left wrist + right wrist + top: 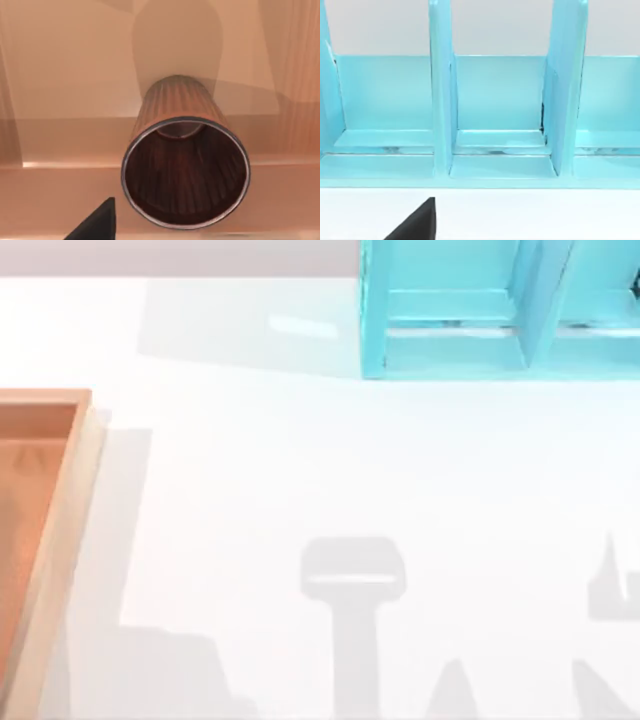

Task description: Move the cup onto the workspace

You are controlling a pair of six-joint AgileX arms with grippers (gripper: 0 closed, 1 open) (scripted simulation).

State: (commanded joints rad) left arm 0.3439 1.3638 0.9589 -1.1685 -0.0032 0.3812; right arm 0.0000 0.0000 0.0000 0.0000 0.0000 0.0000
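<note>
The cup, a reddish-brown ribbed tumbler with a dark inside, stands on the floor of the orange-brown wooden tray, its mouth facing the left wrist camera. A dark part of my left gripper shows close to the cup's rim, apart from it. The tray lies at the table's left edge. The workspace is the broad white tabletop to the tray's right. A dark part of my right gripper hangs over the white surface, facing the shelf.
A light-blue shelf unit with upright dividers stands at the back right of the table. The tray's raised rim runs between the cup and the tabletop. Arm shadows fall on the front of the table.
</note>
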